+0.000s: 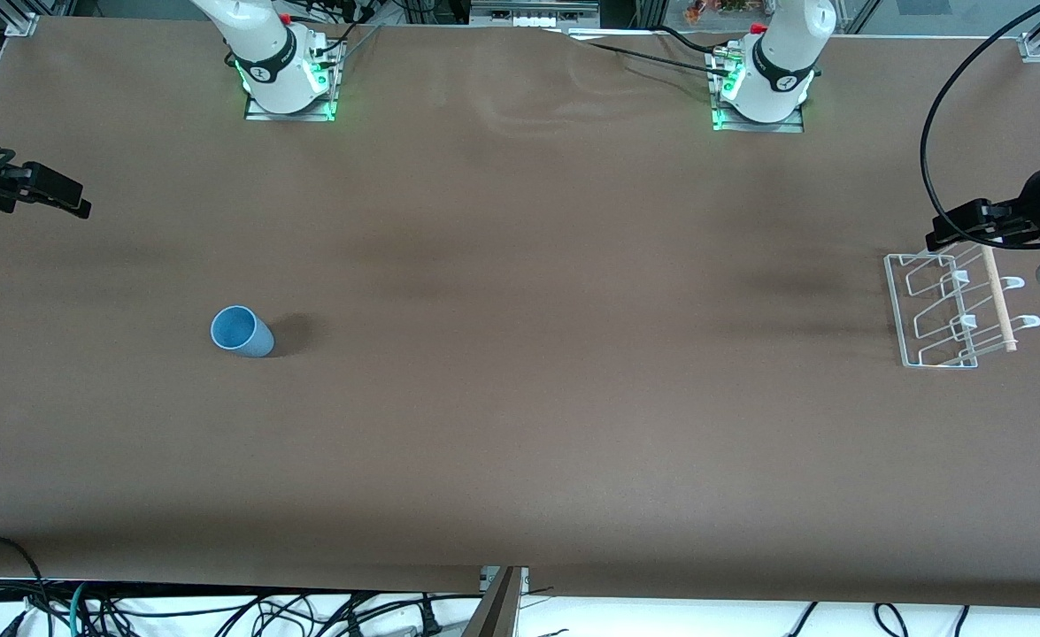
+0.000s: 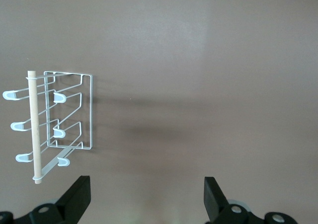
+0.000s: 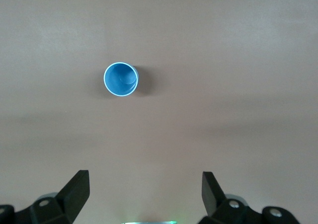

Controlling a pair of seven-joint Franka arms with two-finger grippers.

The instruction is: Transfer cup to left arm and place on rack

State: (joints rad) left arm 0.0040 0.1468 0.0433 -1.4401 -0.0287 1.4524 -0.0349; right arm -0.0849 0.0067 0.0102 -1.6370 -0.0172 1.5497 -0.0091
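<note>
Both grippers hang empty with fingers spread wide: the right gripper over bare table at its arm's end, the left gripper above the table just beside the rack. Nothing is done yet: pickup, handover and placing all remain. The smooth, tapered light-blue cup stands upright, apparently plastic, well apart from the thin white wire rack with its pale wooden rod.

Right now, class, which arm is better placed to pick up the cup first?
Right: its open claw hangs at the cup's end of the table. The left claw waits beside the rack.
</note>
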